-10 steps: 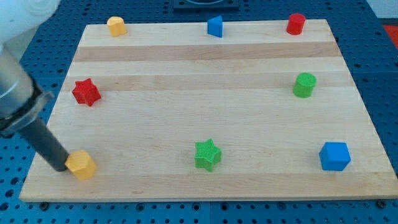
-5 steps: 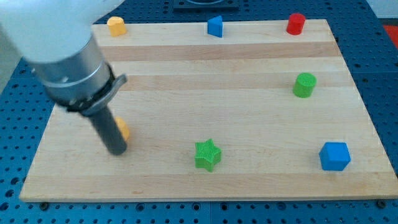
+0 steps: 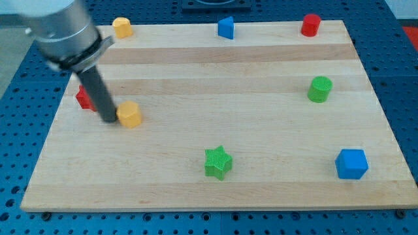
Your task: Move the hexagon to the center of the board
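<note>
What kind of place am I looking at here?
Probably a robotics lab bench: a wooden board of small coloured blocks lies on a blue perforated table, and my tip touches the yellow hexagon.

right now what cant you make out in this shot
- Red star, camera view: mostly hidden behind the rod, only its left part shows.
- My tip: its very end sits against the left side of the yellow hexagon; actual contact cannot be confirmed.
- Arm above the rod: cut off by the view's top-left edge.
- Dark object at the view's top, above the board: cut off, unidentifiable.
</note>
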